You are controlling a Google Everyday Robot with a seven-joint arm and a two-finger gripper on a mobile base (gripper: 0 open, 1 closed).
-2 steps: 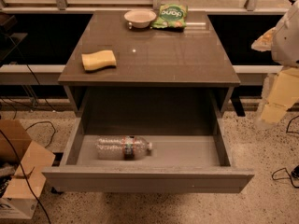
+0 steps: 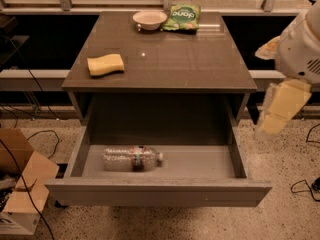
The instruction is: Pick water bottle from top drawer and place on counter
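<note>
The water bottle (image 2: 132,158) lies on its side in the left half of the open top drawer (image 2: 159,194), with its white cap pointing right. The drawer is pulled out toward me below the counter (image 2: 165,64). My gripper (image 2: 280,109) hangs from the white arm at the right edge of the view. It is beside the cabinet's right side, above and to the right of the drawer, and well apart from the bottle. It holds nothing that I can see.
On the counter lie a yellow sponge (image 2: 105,64) at the left, and a white bowl (image 2: 149,19) and a green snack bag (image 2: 181,17) at the back. A cardboard box (image 2: 20,184) and cables sit on the floor at the left.
My gripper has moved a little to the left and down, closer to the cabinet's right side. The bottle and the drawer have not moved.
</note>
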